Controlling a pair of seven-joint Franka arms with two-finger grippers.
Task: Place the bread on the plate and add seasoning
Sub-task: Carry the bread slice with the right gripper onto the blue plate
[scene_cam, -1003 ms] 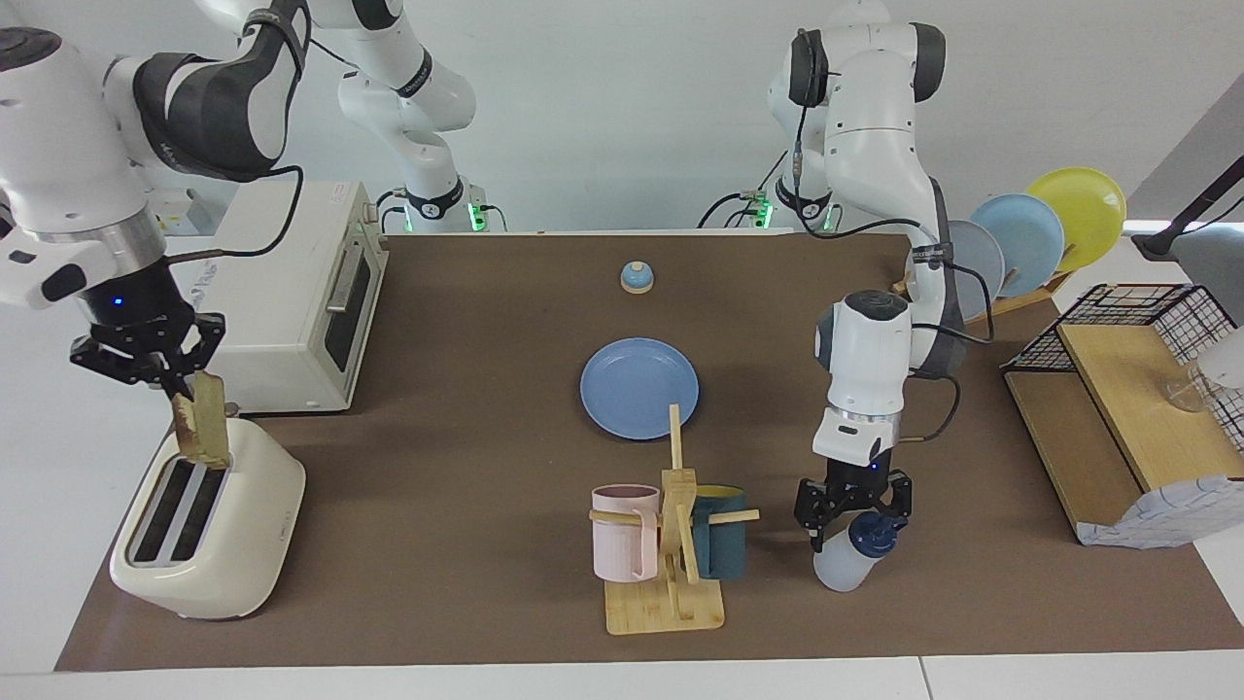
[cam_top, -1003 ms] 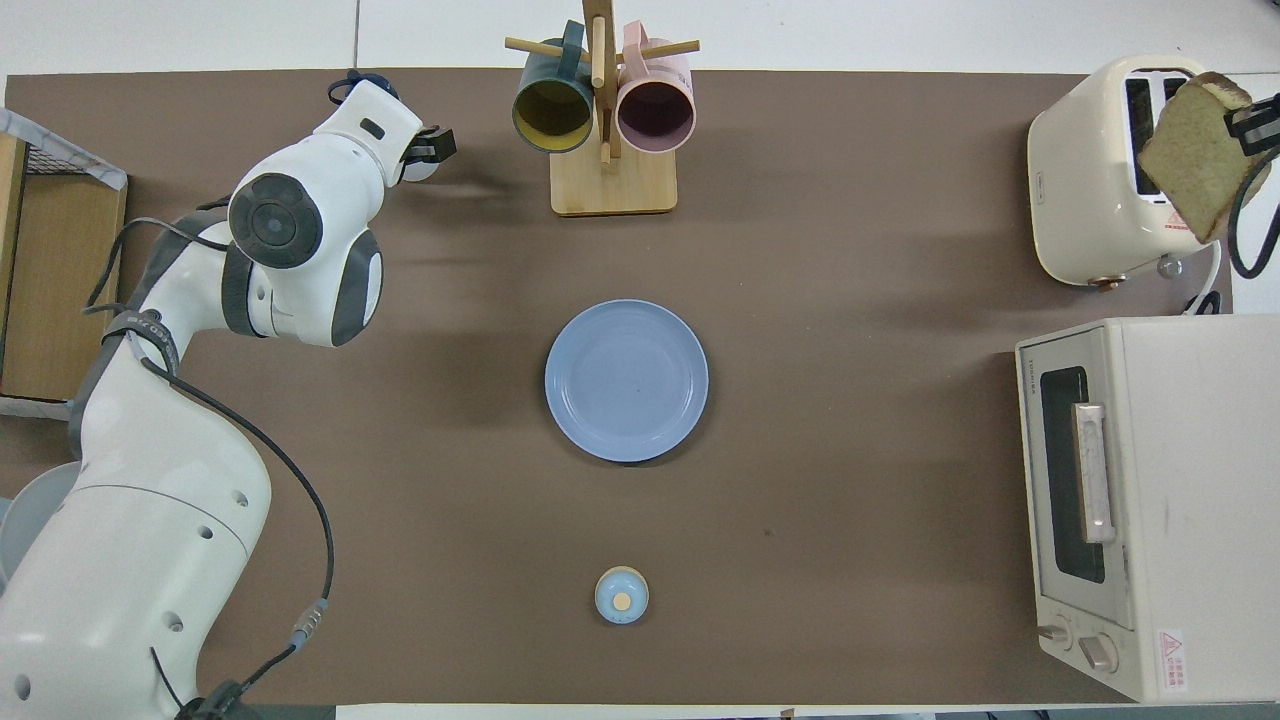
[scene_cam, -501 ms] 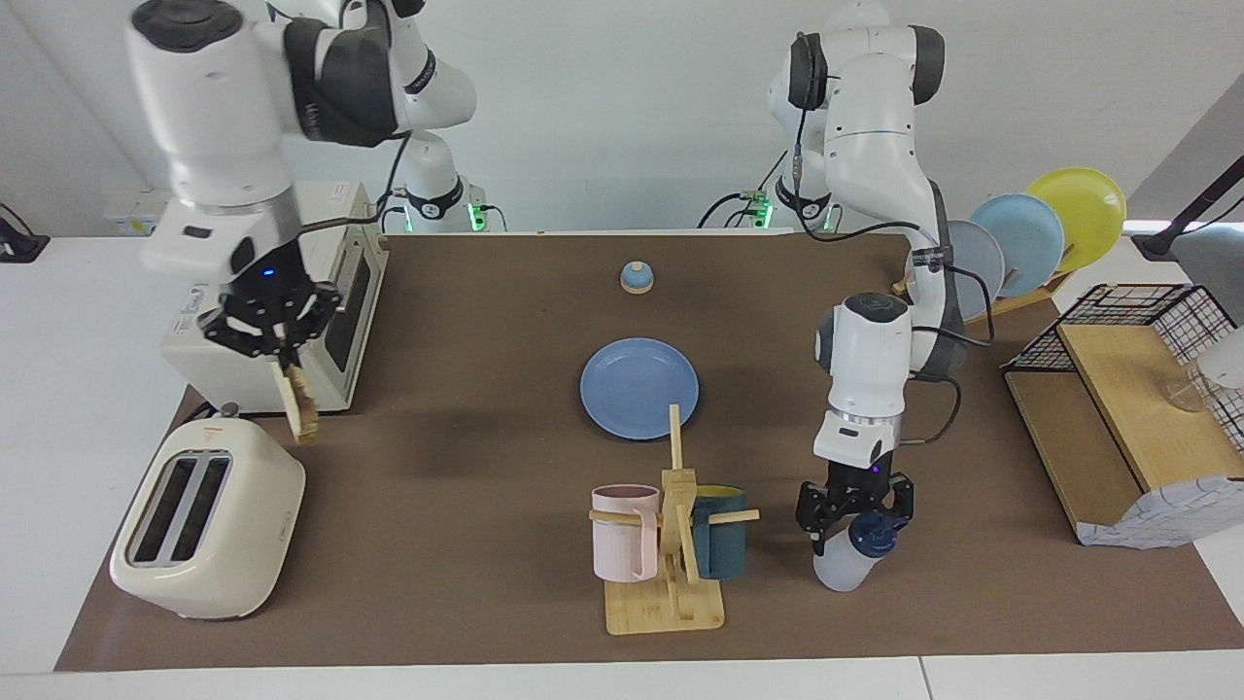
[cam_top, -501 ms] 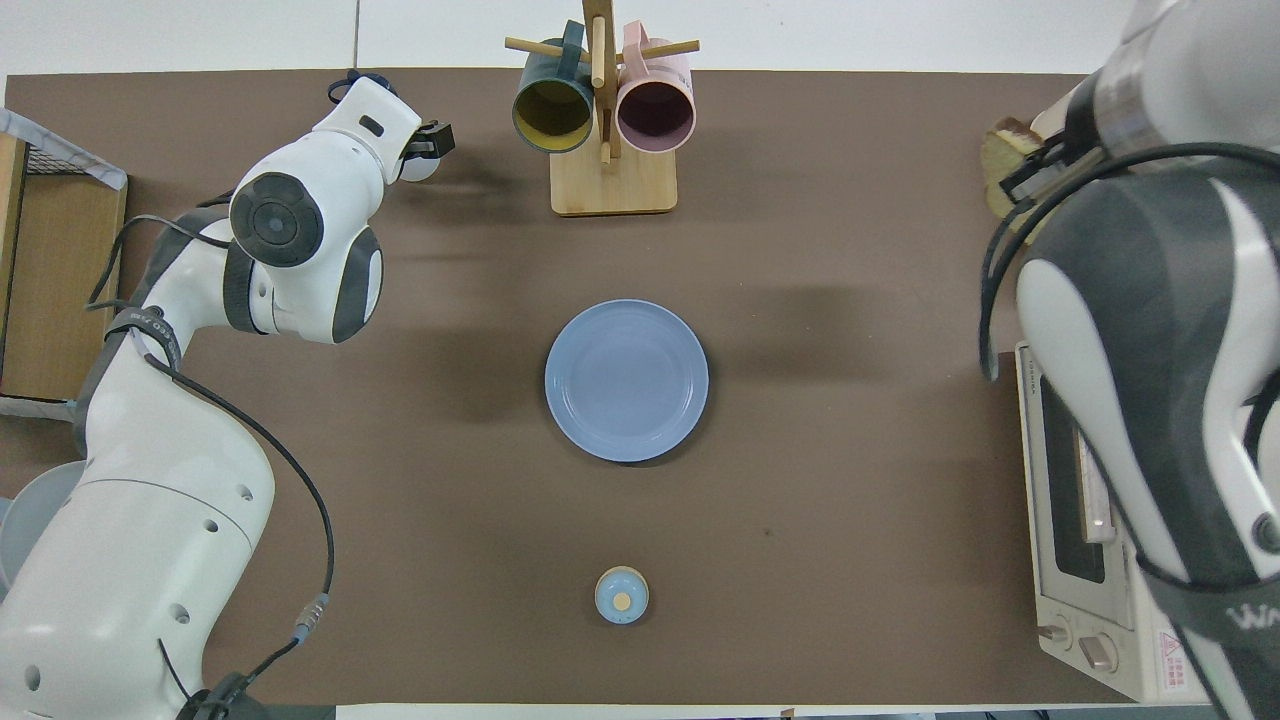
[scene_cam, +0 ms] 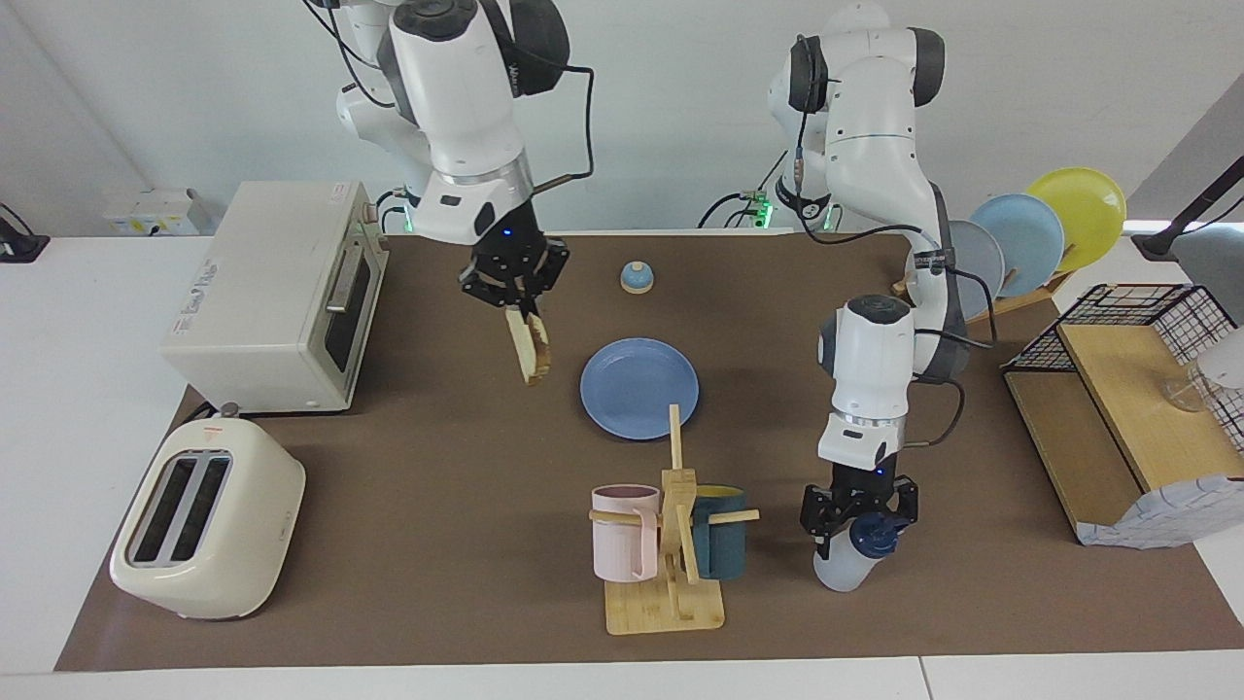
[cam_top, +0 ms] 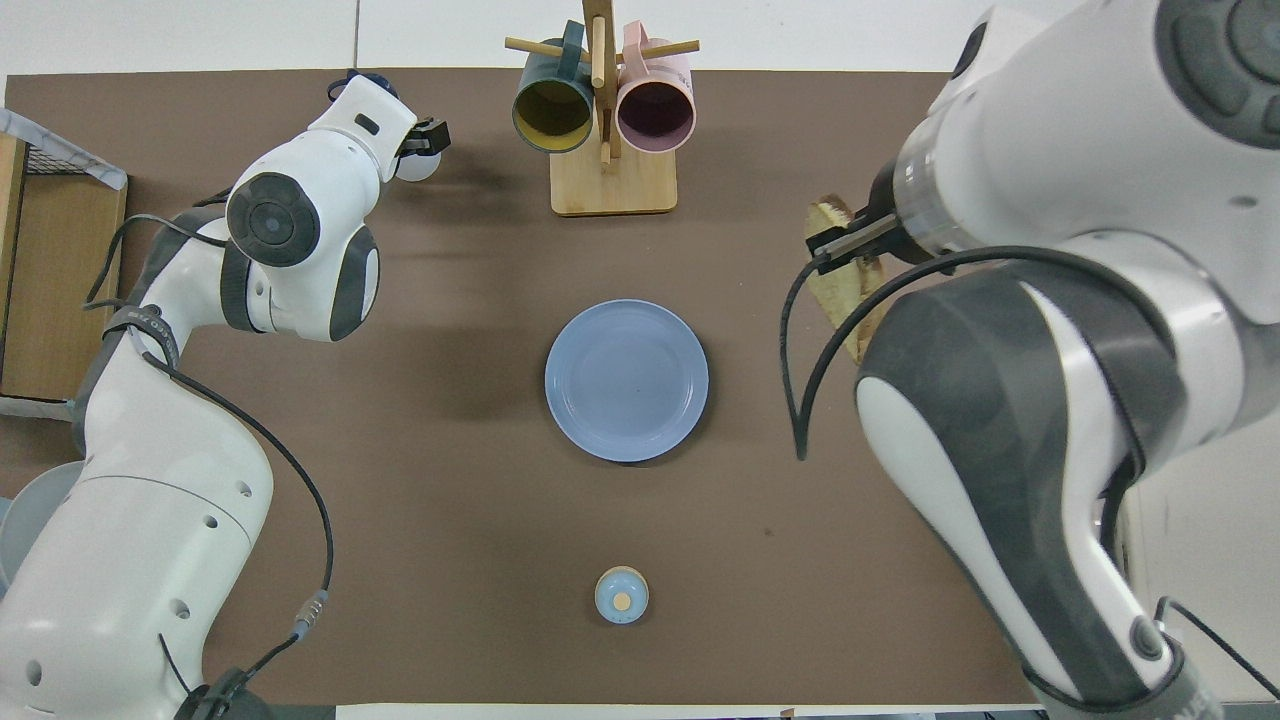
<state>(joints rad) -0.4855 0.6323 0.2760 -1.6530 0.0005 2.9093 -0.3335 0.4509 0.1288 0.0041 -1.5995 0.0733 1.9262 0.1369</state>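
Plain pale grey-white wall (scene_cam: 661, 117) along the desk's (scene_cam: 437, 506) robot-side edge, evenly lit, no windows in view. Desk w/ white top, most of it under a brown mat (cam_top: 450, 500); white margin shows at the edge away from the robots & at both ends. Small white box (scene_cam: 155, 209) sits on the white surface by the wall, near the right-arm-end corner. A dark slanted panel (scene_cam: 1200, 146) crosses the wall near the left-arm-end corner. Soft shadows on mat.
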